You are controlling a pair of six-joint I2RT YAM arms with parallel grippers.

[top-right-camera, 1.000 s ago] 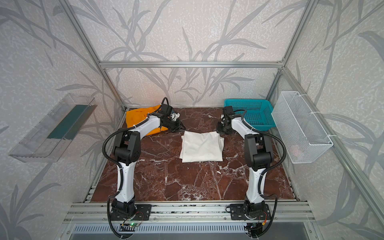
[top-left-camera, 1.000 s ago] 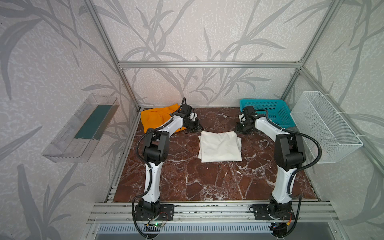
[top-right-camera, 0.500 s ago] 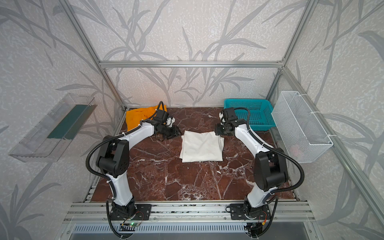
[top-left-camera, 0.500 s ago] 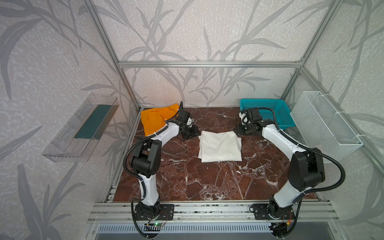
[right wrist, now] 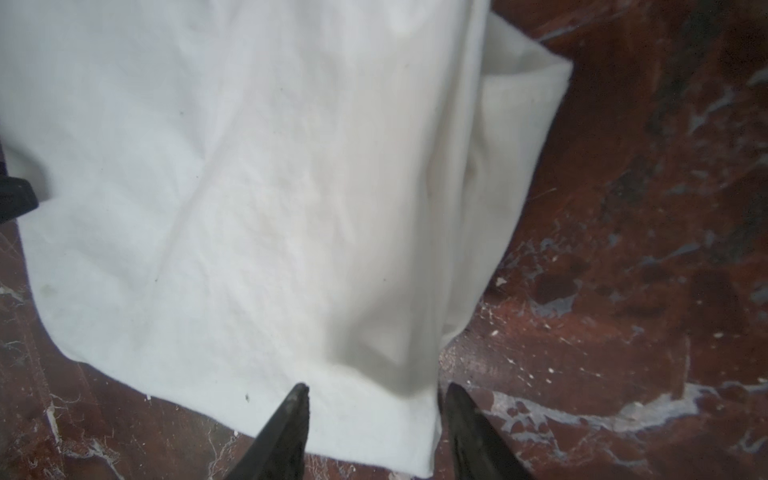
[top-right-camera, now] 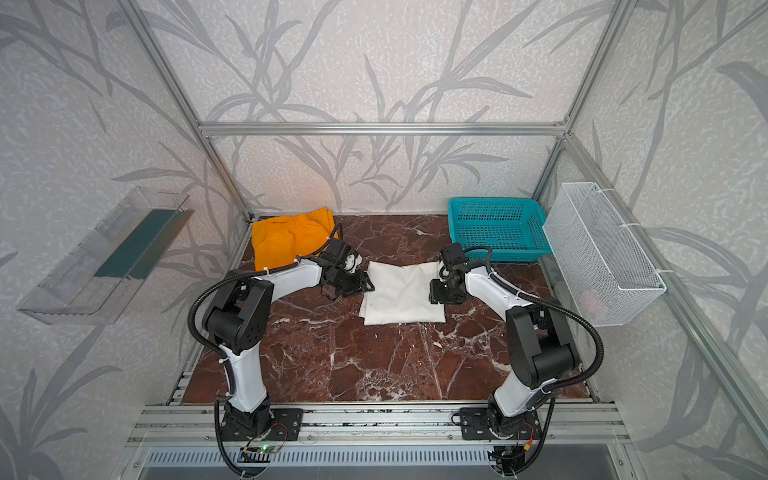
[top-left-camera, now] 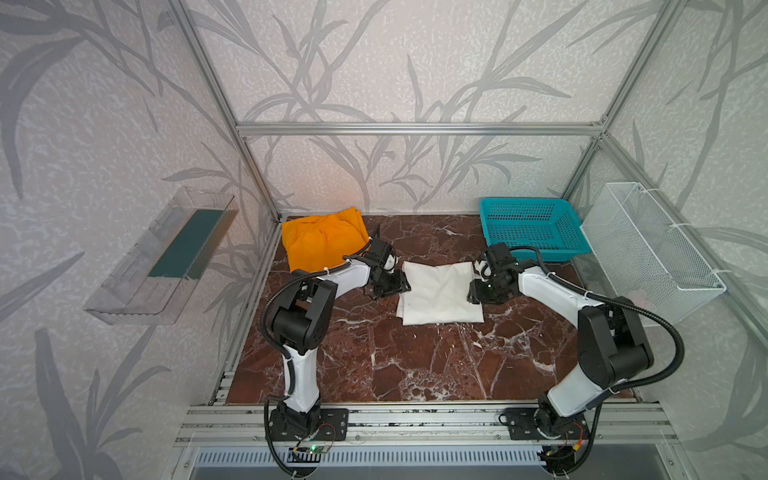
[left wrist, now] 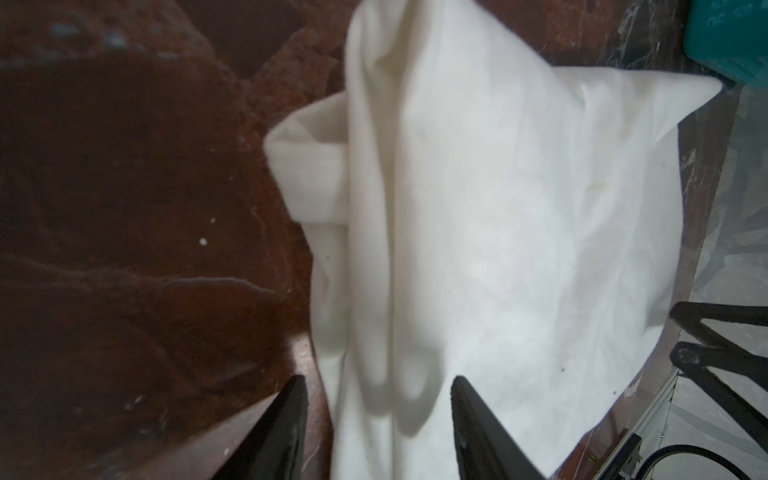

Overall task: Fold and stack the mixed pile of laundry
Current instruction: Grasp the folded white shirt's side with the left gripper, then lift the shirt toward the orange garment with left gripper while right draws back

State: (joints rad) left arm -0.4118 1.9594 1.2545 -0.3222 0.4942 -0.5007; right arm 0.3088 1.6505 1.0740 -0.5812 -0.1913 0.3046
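Marble tabletop [top-left-camera: 374, 365]: dark red-brown with white veins. It fills the lower middle of both top views.
White shirt [top-left-camera: 440, 295]: folded into a rough rectangle and lying flat on the tabletop at the centre of both top views, between the two grippers. A lower layer shows past its left edge.
Left gripper [top-left-camera: 395, 286]: low at the shirt's left edge, centre-left of the frame. In the left wrist view [left wrist: 376, 382] its fingers stand roughly half apart either side of a raised fold of cloth. They pinch nothing.
Right gripper [top-left-camera: 473, 291]: low at the shirt's right edge, centre-right of the frame. In the right wrist view [right wrist: 376, 388] its fingers stand about half apart at a corner of the shirt, one over cloth and one just off it over marble. Nothing is gripped.
Orange trousers [top-left-camera: 320, 241]: folded into a rough rectangle in the far left corner of the tabletop, apart from the shirt and behind the left arm's wrist.
Teal basket [top-left-camera: 532, 228]: in the far right corner, behind the right gripper.
Wire basket [top-left-camera: 648, 245]: white, hung on the right wall at the right of the frame.
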